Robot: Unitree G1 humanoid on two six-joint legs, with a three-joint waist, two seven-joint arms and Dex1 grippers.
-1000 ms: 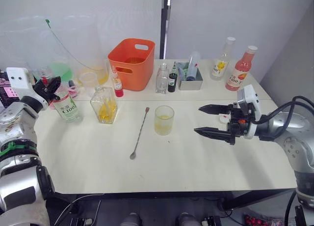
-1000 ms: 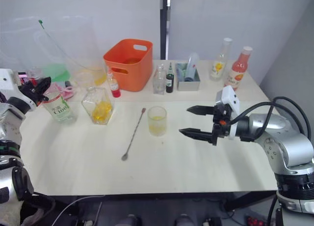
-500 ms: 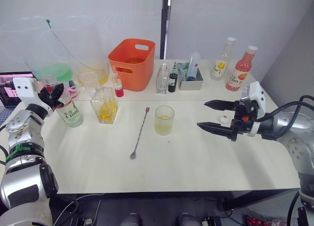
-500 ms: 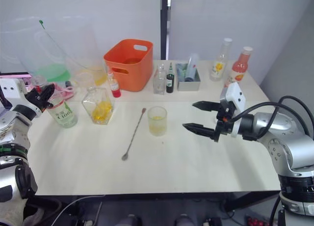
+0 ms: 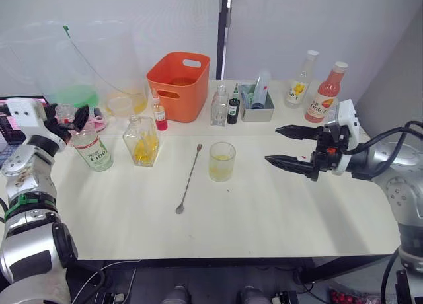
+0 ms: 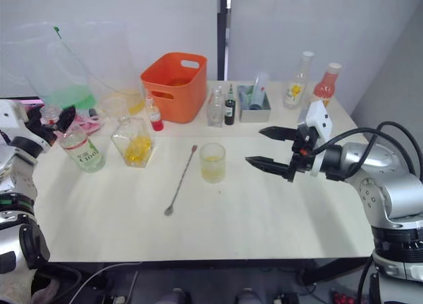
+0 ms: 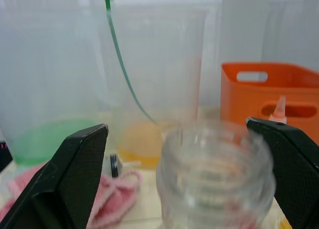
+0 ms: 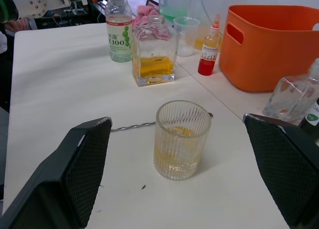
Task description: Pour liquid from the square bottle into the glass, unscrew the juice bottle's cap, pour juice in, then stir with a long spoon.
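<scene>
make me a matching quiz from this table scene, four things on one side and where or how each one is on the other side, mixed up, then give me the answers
Things:
1. glass
2. long spoon
3. square bottle
4. juice bottle

States:
A. lying flat on the table, touched by neither gripper
B. open neck between the fingers of the left gripper
C. standing in front of the orange bin, yellow liquid inside
D. ribbed, a little yellow liquid at the bottom, facing the open right gripper

Pairs: 1-D, 2-A, 3-C, 4-B
</scene>
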